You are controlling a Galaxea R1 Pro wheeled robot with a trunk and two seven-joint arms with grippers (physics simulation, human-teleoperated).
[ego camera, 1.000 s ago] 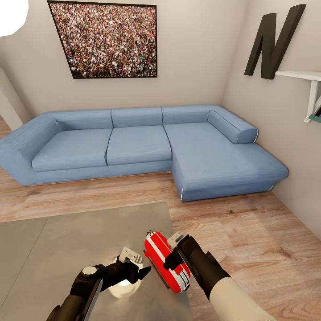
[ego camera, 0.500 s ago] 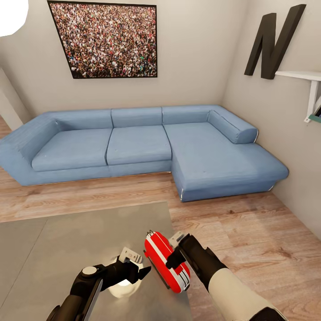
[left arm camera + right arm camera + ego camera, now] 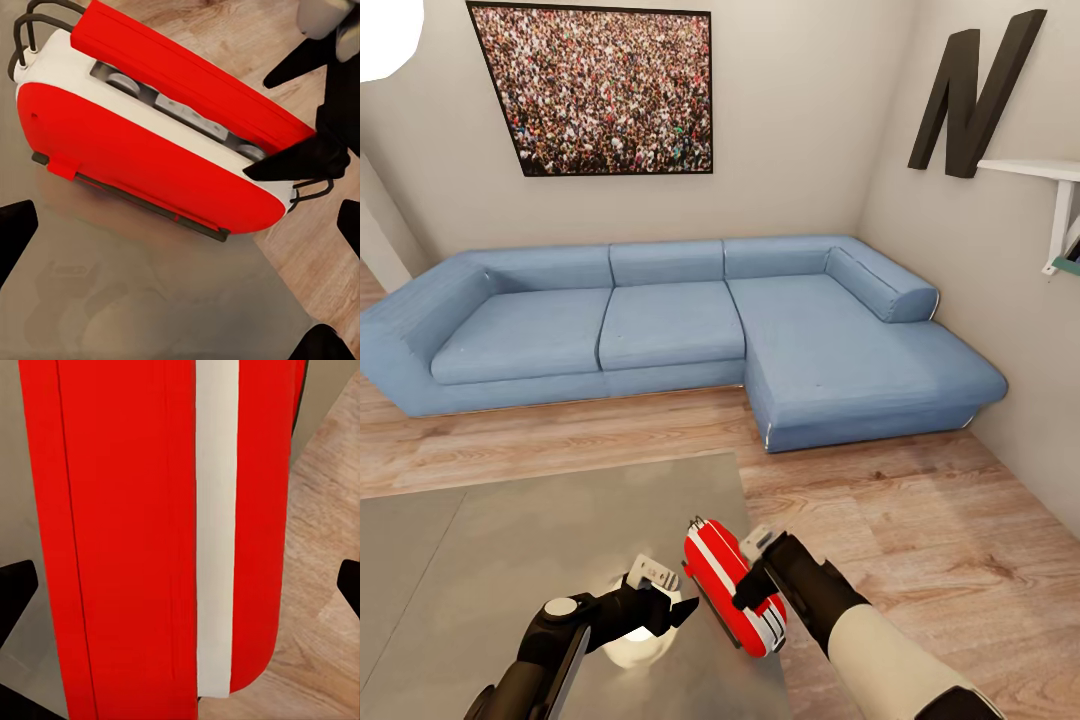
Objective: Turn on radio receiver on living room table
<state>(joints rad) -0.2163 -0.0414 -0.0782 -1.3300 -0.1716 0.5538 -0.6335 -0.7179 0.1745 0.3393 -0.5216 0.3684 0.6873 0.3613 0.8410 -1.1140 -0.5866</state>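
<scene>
The right gripper (image 3: 752, 590), fingers spread, straddles without touching the radio receiver (image 3: 732, 586) (table (image 3: 480, 560) edge); left gripper (image 3: 678, 607) open beside it.

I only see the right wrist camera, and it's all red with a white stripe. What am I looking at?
Observer: That's the radio receiver, sitting by the right edge of the table.
Operator: Is my right hand touching it?
Observer: The left wrist view shows the right gripper open, with its fingers on either side of the radio, not touching it.
Operator: Where's my other hand?
Observer: The left gripper hovers open on the radio's other side, apart from it.
</scene>
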